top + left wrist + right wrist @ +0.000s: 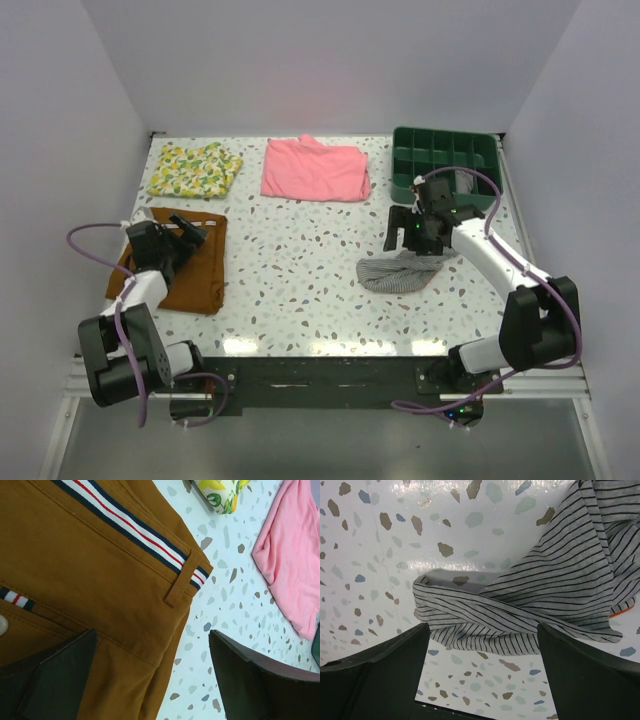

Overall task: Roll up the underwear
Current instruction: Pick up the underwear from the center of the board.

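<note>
The underwear, grey with fine dark stripes, lies crumpled and partly twisted on the speckled table at the right. In the right wrist view it fills the upper right, with a thin orange-red mark at its edge. My right gripper hovers just behind the underwear, open and empty; in its own view both fingers stand apart with the cloth's near fold between them. My left gripper is open and empty over the rust-brown shorts, straddling their edge in its own view.
A pink folded garment lies at the back middle, a yellow floral cloth at the back left, and a green compartment tray at the back right, close behind my right arm. White walls enclose the table.
</note>
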Controlling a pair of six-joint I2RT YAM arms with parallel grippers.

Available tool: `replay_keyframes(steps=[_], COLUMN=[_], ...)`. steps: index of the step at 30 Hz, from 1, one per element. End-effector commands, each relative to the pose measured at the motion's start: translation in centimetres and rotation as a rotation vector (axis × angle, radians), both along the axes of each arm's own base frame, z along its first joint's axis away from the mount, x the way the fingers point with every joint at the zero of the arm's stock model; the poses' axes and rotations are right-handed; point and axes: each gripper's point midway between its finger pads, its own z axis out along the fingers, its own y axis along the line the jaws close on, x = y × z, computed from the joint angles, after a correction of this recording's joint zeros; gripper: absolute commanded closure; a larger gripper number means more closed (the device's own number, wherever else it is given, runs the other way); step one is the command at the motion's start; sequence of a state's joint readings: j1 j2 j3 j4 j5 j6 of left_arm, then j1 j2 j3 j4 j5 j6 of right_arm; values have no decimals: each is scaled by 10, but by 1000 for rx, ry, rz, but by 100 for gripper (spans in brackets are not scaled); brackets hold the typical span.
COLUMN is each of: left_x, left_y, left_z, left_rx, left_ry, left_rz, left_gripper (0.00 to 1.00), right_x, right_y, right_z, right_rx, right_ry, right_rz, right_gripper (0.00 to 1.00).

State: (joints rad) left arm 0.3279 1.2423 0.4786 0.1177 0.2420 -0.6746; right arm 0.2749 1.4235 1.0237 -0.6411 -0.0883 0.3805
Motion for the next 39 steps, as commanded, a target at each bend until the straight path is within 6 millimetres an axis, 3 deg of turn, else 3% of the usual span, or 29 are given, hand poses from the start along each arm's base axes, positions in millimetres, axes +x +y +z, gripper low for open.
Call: replay_keyframes(steps=[1, 7, 9, 15, 19, 23, 28, 31, 36, 39], left_x=[11, 17, 18, 25, 31, 26, 24, 19, 6, -2], left_y=[20, -16, -44, -118, -155, -201, -237, -254, -274, -282], left_z=[45, 100, 112, 111, 103, 93, 92, 89, 77, 70], left_rx=[103, 53, 46, 28, 105, 165, 206, 246, 256, 232], left_ry=[-90, -252, -284, -278, -216, -160, -142, -124, -115, -120], left_rz=[39, -78, -143, -320, -404, -499, -584, -633, -694, -726], left_gripper=[0, 0, 0, 0, 0, 0, 0, 0, 0, 0], right_x=[-17, -48, -54, -69, -71, -66, -54, -48, -42, -40], right_y=[-8, -2, -4, -12, -12, -12, -12, -10, -7, 2], right_z=[-2, -8, -8, -23, -30, -38, -48, -51, -44, -31], right_rx=[-24, 60, 69, 65, 65, 57, 34, 33, 42, 87], right_ry=[5, 33, 26, 30, 44, 47, 59, 67, 35, -4], right_rz=[-11, -30, -53, -123, -124, -133, -135, -131, -108, -56], right_gripper=[13, 18, 18, 18, 25, 27, 28, 39, 79, 90])
